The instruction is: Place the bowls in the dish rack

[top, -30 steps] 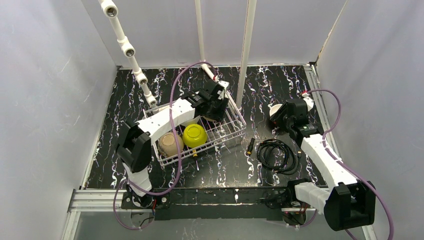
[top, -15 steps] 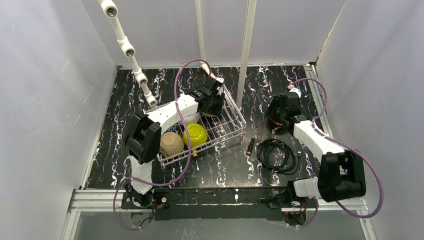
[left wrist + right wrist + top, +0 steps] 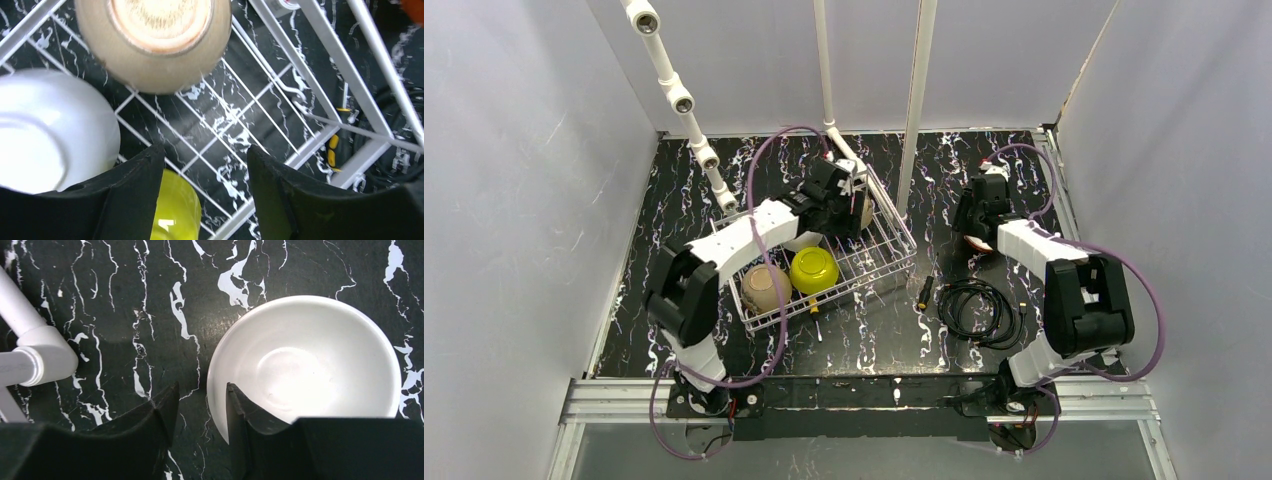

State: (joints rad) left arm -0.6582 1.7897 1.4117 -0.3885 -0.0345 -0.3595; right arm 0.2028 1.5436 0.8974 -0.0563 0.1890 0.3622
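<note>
The white wire dish rack point(image 3: 882, 262) stands mid-table. In it lie an upturned tan bowl point(image 3: 764, 288) and a yellow-green bowl point(image 3: 814, 270). My left gripper point(image 3: 849, 205) hovers over the rack's far corner. In the left wrist view it point(image 3: 205, 165) is open and empty above the grid floor point(image 3: 235, 120), with a second upturned tan bowl point(image 3: 155, 40), a white bowl point(image 3: 50, 135) and the yellow-green bowl point(image 3: 175, 210) around it. My right gripper point(image 3: 200, 395) is open and straddles the rim of an upright white bowl point(image 3: 305, 360) on the table. An orange edge point(image 3: 972, 243) shows under the right arm.
A coiled black cable point(image 3: 974, 305) and a yellow-black screwdriver point(image 3: 924, 293) lie on the table right of the rack. White pipes point(image 3: 914, 100) stand behind the rack. A pipe fitting point(image 3: 40, 357) is left of the white bowl.
My left gripper has stayed over the rack's far corner. My right arm has swung left and farther back, and its gripper is now down over the white bowl's rim.
</note>
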